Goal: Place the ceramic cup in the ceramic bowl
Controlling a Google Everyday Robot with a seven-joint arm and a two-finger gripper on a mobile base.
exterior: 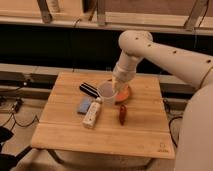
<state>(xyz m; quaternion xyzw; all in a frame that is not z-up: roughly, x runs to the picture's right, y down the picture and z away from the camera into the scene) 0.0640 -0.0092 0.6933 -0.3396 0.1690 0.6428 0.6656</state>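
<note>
Mark at the table corner, too small to read. Gripper sits at the right of the cup rim; can't tell whether it grips. Cup upright, mouth up, just left of gripper, overlapping bowl left edge. Bowl under gripper, inside mostly hidden. Black bar, blue block, white bottle left of gripper; brown piece in front.

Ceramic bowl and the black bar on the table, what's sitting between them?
The ceramic cup stands there, as the camera view shows, with the black bar on one side and the ceramic bowl on the other. The hand hangs at the cup's rim.
</note>
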